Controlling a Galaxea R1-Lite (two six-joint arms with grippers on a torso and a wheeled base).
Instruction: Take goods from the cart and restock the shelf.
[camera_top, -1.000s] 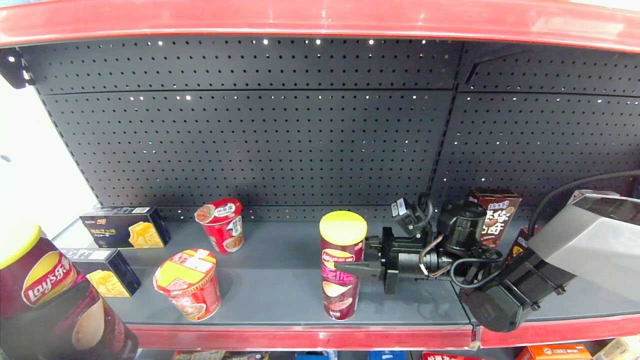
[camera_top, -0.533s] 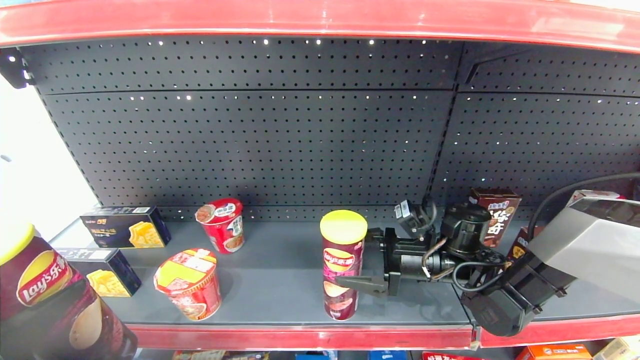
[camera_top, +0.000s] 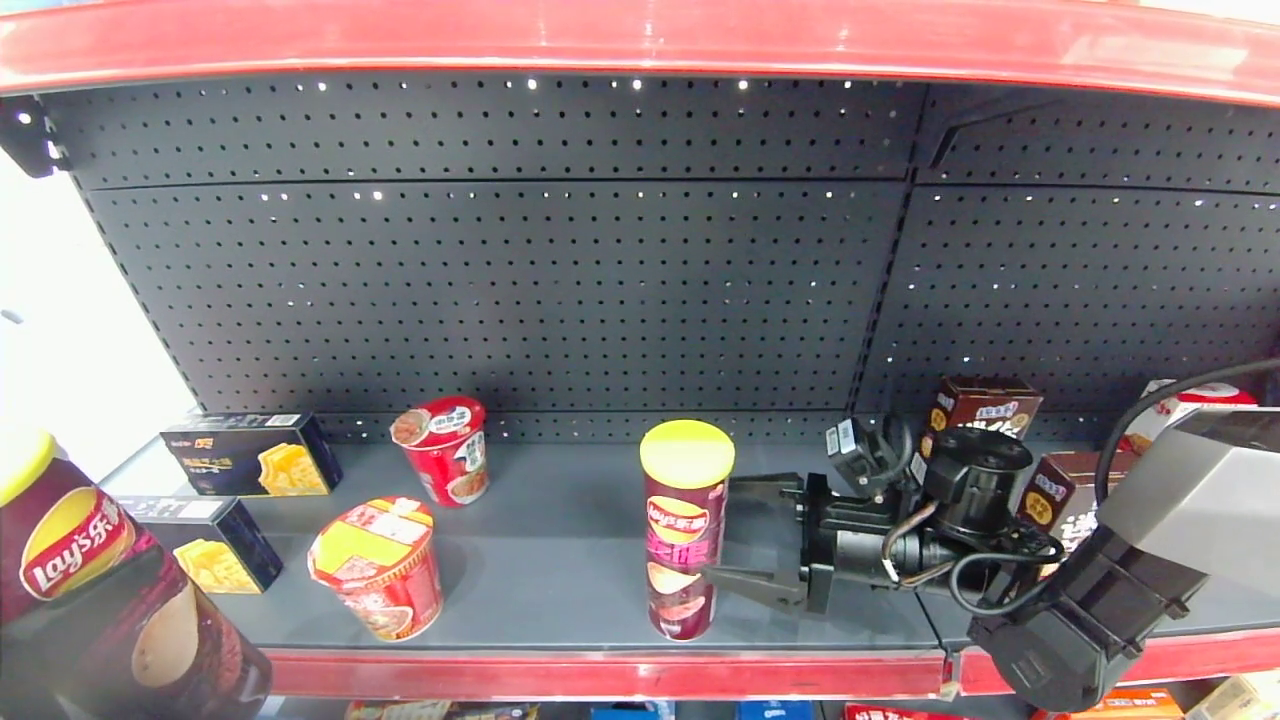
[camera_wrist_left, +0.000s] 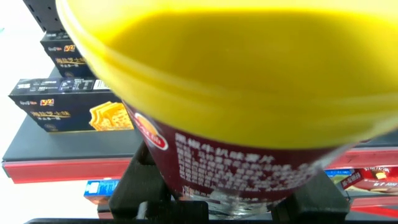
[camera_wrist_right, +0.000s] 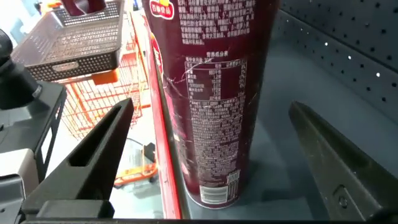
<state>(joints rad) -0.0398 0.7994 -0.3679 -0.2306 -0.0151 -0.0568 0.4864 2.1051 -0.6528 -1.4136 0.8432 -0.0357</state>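
Right wrist view: the right gripper (camera_wrist_right: 211, 112) is spread wide, its black fingers (camera_wrist_right: 93, 155) on either side of a tall maroon chip can with a yellow lid (camera_wrist_right: 214, 87), with a gap showing on both sides. That can stands upright on the dark grey shelf board (camera_top: 560, 560), near the red front edge (camera_top: 600, 675) and about midway along it; the arm comes in from the robot's right.

The left gripper (camera_wrist_left: 230, 190) is clamped around a second maroon chip can with a yellow lid (camera_wrist_left: 236, 74), held in front of the shelf at its left end.

Left of the standing can are two red instant-noodle cups (camera_top: 443, 450), one behind the other, and beyond them two dark blue boxes (camera_top: 250, 455). Brown boxes (camera_top: 985, 410) stand at the right, just behind the arm. A black perforated back panel (camera_top: 500, 280) closes the shelf. An orange wire cart (camera_wrist_right: 93, 93) stands off the shelf's front.
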